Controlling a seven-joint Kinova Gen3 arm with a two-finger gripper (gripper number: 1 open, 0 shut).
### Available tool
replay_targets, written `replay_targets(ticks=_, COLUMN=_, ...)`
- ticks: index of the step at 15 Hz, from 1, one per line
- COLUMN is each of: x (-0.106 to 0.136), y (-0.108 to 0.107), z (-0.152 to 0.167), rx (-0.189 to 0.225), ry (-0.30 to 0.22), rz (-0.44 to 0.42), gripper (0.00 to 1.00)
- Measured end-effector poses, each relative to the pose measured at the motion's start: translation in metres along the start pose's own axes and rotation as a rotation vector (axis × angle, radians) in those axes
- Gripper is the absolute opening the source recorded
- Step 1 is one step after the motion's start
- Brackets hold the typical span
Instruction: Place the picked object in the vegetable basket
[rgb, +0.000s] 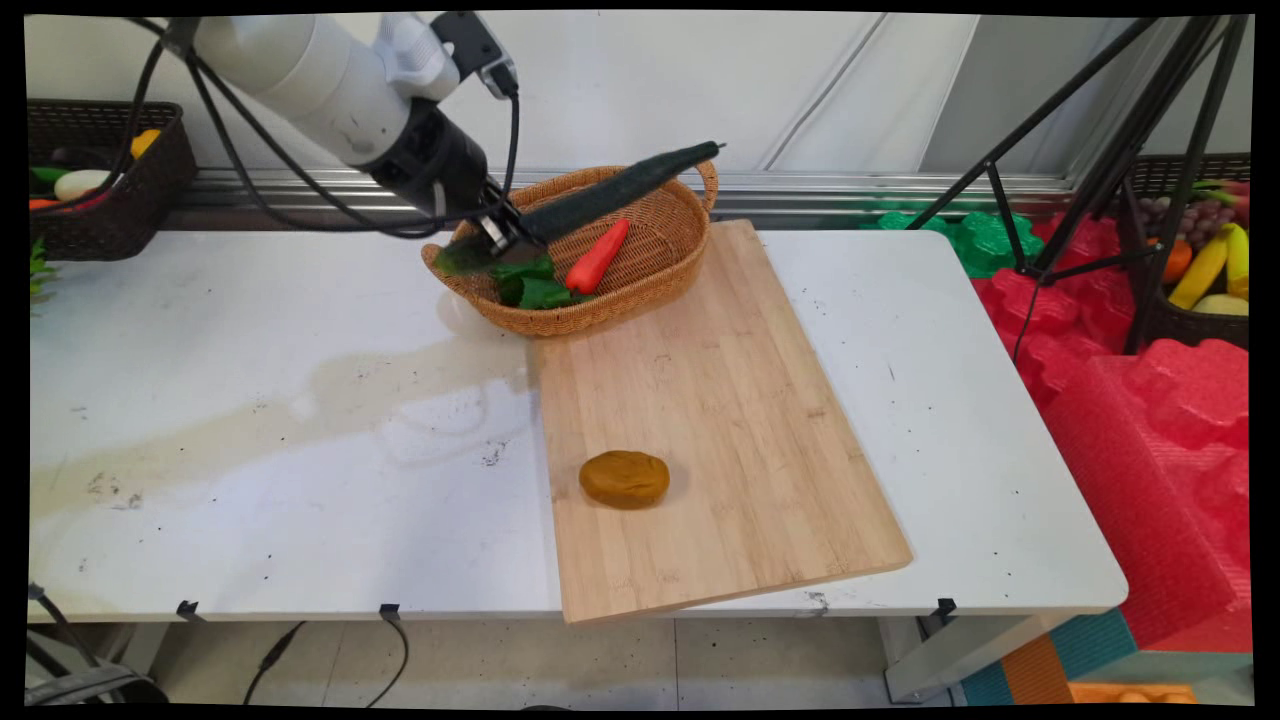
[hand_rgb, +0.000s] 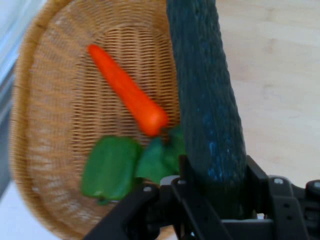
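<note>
On the white table (rgb: 250, 400) lies a large bamboo cutting board (rgb: 740, 400), set at a slant, its near corner reaching past the table's front edge. At the board's far left corner stands an oval wicker basket (rgb: 660, 270) with a handle at its far end; the basket's near right side touches or overlaps the board's edge. Above the basket the black gripper (rgb: 505, 240) is clamped on a long dark green cucumber (rgb: 620, 190), gripping it close to one end, so that the rest slants up and away over the basket toward its handle, clear of the wicker. Down in the basket an orange carrot (hand_rgb: 129, 92) lies with its thick end against green pepper pieces (hand_rgb: 111, 167), which sit at the gripper's end of the basket. Toward the board's near left part rests a small brown rounded lump (rgb: 624, 478), well apart from the basket.
</note>
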Motion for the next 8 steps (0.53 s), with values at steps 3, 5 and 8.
replay_targets(ticks=3, x=0.007, y=-0.023, z=0.010, rx=0.034, ry=-0.022, rz=0.070, gripper=0.00)
replay_targets(ticks=5, x=0.011, y=-0.034, z=0.018, rx=0.049, ry=-0.037, rz=0.124, gripper=0.00)
replay_targets(ticks=8, x=0.016, y=-0.049, z=0.032, rx=0.067, ry=-0.051, rz=0.214, gripper=0.00)
